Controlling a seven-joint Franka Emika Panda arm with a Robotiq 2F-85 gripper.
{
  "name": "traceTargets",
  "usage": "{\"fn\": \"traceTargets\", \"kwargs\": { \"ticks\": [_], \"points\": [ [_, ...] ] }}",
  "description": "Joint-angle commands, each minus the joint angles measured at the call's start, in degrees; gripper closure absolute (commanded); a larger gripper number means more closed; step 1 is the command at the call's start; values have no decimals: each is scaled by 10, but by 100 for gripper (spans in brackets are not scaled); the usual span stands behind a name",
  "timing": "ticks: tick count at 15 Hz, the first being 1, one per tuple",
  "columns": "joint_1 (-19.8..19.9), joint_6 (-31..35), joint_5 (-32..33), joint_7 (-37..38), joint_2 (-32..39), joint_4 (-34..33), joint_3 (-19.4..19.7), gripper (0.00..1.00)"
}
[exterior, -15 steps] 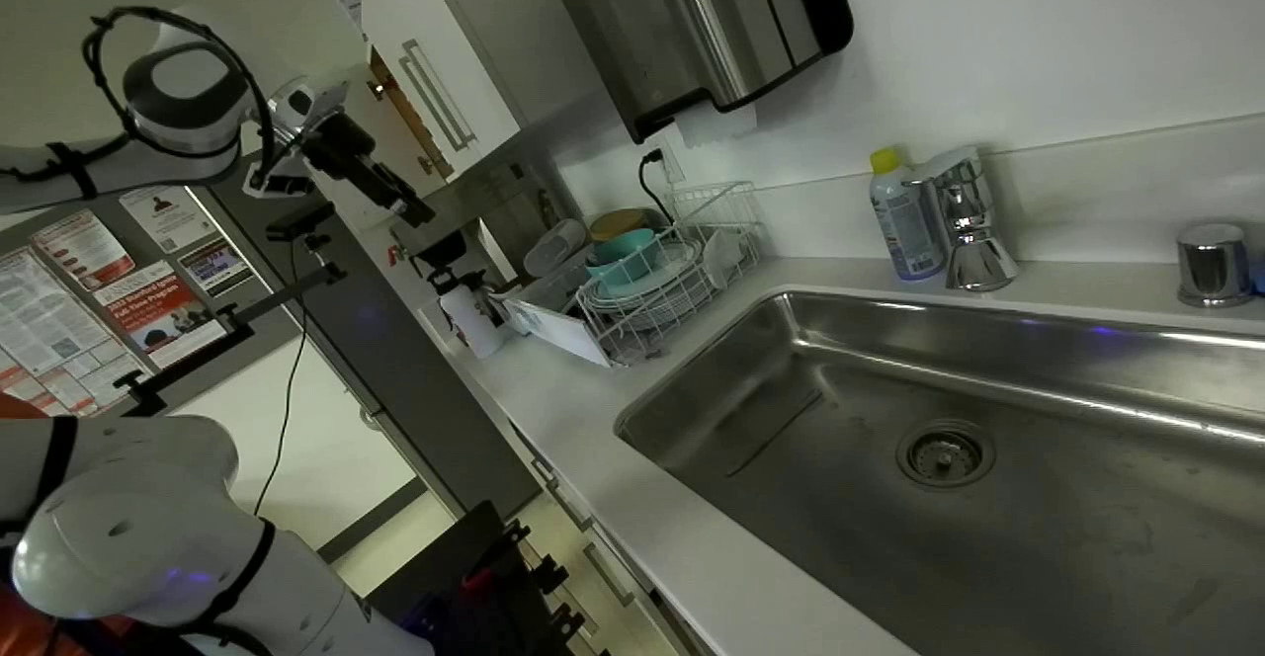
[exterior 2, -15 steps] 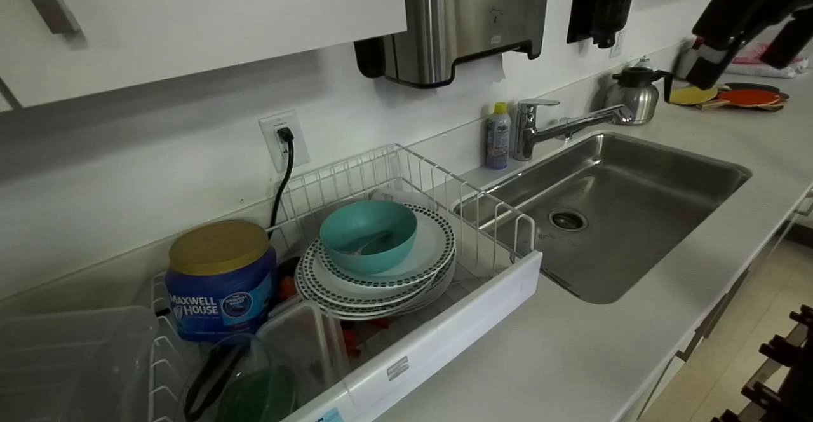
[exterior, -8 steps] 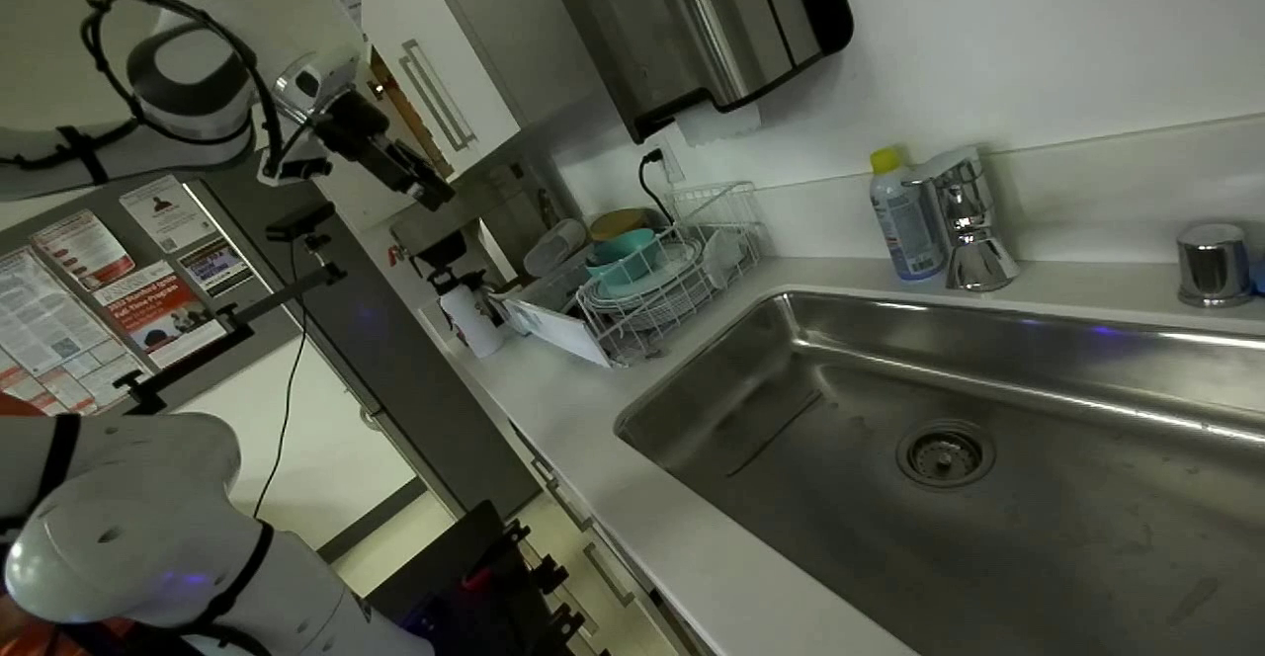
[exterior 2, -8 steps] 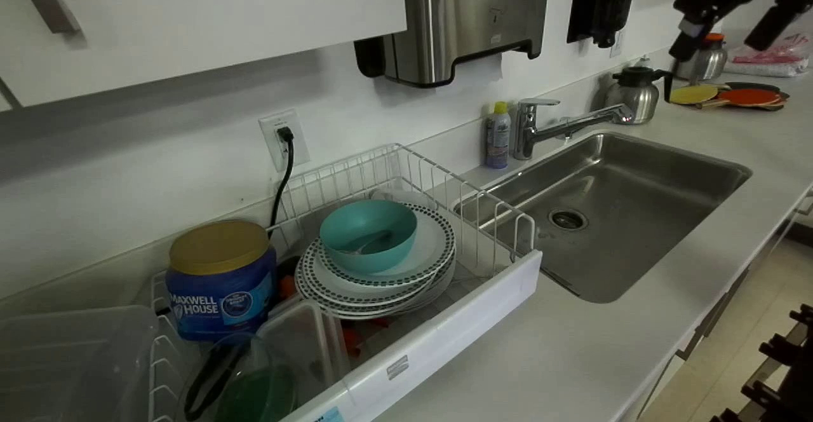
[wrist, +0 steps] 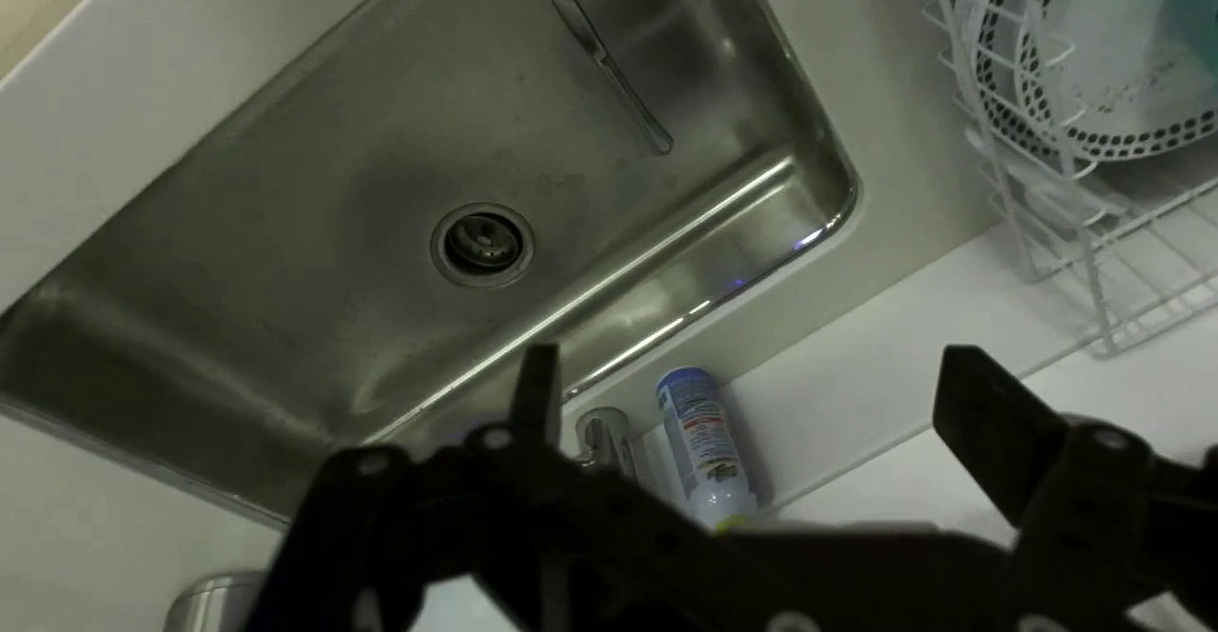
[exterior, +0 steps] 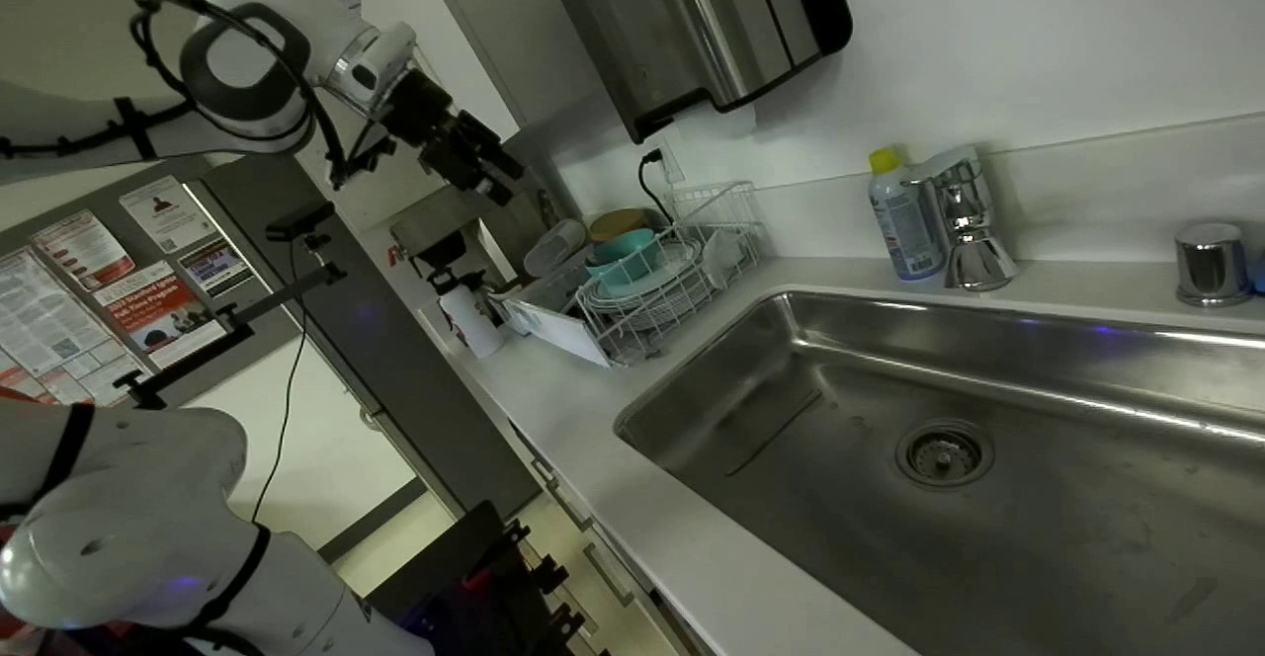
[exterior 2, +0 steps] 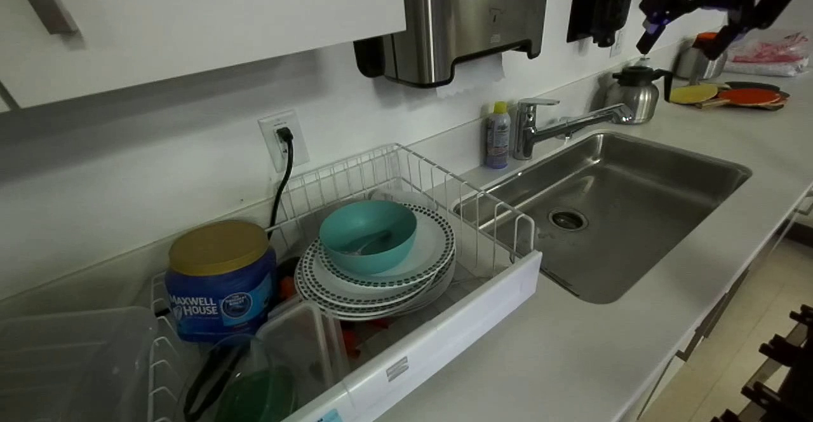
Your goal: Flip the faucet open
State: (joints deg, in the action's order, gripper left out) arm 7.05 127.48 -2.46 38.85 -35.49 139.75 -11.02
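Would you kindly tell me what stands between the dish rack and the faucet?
In both exterior views, a yellow-capped bottle stands between the dish rack and the faucet, much nearer the faucet.

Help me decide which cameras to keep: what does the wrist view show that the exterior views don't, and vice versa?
Only the wrist view shows the table knife clearly enough to tell blade from handle, plus red print on the yellow-capped spray can. Only the exterior views show the gold-lidded Maxwell House tub and the plugged-in black cord. All share the gripper, spray can, chrome faucet (partly hidden in the wrist view), stainless sink with its drain, and wire dish rack with plates and teal bowl.
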Motion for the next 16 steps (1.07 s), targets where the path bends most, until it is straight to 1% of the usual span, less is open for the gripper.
{"fn": "traceTargets", "kwargs": {
  "ticks": [1,2,4,6,8,10,12,16],
  "points": [
    [16,41,7,50,1,49,-1,0],
    [4,23,5,24,6,24,9,0],
    [6,27,5,35,8,41,9,0],
    [6,28,5,36,7,43,8,0],
    [30,42,-2,75,47,18,16,0],
    [46,50,-9,103,87,6,38,0],
    [51,58,-24,113,126,-3,67,0],
    [46,89,-87,127,209,-21,119,0]
  ]
}}
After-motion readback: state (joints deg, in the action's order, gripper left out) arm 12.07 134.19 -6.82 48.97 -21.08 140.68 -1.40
